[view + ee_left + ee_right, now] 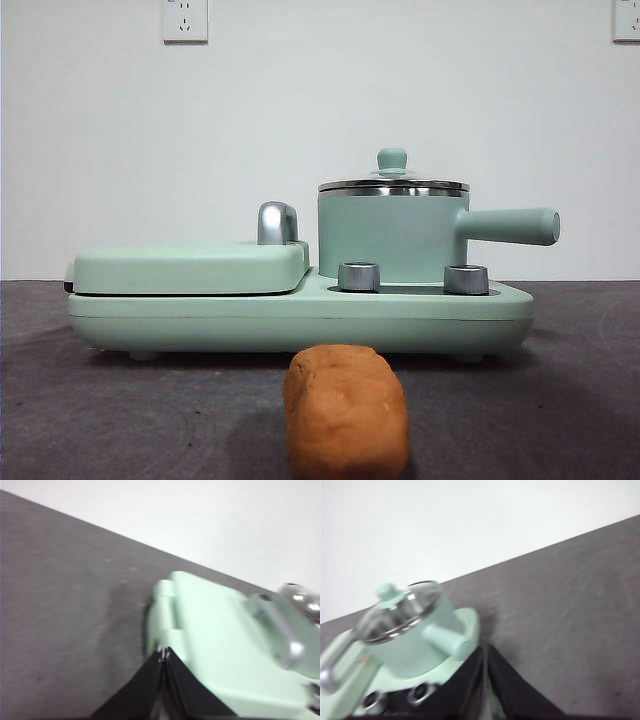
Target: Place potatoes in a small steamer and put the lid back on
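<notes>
1 potato (pixel 346 411), lidded steamer (pixel 392 238), no legible writing

An orange-brown potato (pixel 346 410) lies on the dark table (pixel 100 400), near a mint-green cooker (pixel 300 312) holding a lidded steamer pot (pixel 392 235).

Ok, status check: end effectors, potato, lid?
Left end effector and right end effector both shut, empty. Potato on the table in front of the cooker. Lid on the steamer, blocking loading.

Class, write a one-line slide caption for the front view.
Potato lies on the table before the lidded small steamer; no end effector in view.
</notes>
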### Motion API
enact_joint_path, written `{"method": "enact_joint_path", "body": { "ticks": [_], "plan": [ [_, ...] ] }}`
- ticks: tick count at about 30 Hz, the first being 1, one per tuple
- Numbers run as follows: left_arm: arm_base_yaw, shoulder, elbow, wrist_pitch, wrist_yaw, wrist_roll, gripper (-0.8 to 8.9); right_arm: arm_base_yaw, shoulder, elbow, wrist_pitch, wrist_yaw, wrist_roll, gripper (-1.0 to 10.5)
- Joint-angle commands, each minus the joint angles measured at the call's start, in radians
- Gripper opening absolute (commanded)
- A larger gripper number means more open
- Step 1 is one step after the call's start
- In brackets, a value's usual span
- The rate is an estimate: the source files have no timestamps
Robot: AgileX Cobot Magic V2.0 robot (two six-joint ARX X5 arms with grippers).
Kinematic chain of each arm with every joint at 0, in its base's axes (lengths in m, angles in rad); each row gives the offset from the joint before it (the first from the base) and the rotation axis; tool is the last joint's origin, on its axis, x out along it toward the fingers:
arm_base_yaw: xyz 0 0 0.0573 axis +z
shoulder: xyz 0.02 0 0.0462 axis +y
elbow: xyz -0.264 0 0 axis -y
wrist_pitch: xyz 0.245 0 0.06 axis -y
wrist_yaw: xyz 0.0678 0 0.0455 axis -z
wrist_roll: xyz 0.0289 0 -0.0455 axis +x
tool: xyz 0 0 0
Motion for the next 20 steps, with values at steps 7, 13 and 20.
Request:
{"method": "enact_joint_path", "body": {
  "ticks": [7, 13, 20],
  "plan": [
    [-0.033, 0.233, 0.248, -0.053, 0.216, 0.018, 0.09, 0.003, 0.153, 0.259, -0.171, -0.263, -0.044, 0.1],
    [-0.05, 0.403, 0.428, -0.152, 0.411, 0.073, 0.09, 0.003, 0.278, 0.397, -0.262, -0.408, -0.155, 0.1],
    [-0.092, 0.55, 0.579, -0.22, 0.532, 0.169, 0.09, 0.003, 0.421, 0.543, -0.374, -0.471, -0.341, 0.1]
  ]
}}
